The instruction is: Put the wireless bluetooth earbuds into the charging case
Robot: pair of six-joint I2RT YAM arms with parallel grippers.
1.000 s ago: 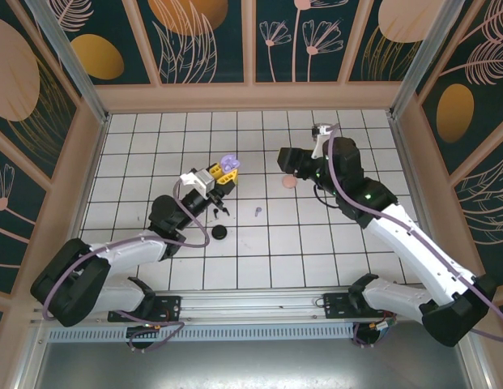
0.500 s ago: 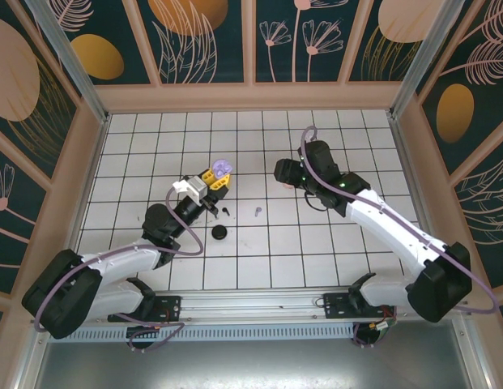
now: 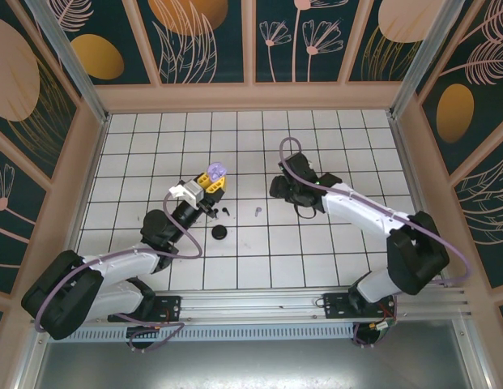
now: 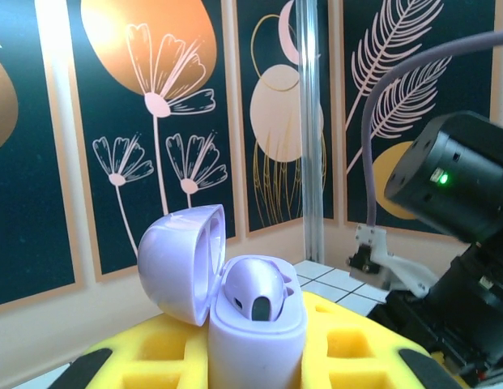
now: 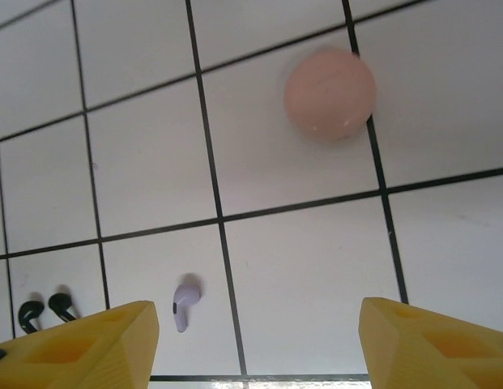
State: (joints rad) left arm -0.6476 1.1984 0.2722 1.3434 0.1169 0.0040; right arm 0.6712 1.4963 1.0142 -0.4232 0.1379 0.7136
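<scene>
Lilac earbud (image 5: 185, 303) lies beneath right gripper (image 5: 254, 326) (jaws apart).

Top camera looks down on tiles (image 3: 251, 243) the right wrist views closely.

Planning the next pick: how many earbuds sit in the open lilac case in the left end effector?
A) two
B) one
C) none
B: the left wrist view shows a single seated earbud in the lilac case, and the loose lilac earbud lies on the tiles.

A lilac earbud (image 4: 255, 293) sits in the open-lidded lilac case (image 4: 253, 347), mid-frame; another lilac earbud (image 5: 185, 301) lies lower left near two black earbuds (image 5: 63, 304).
</scene>
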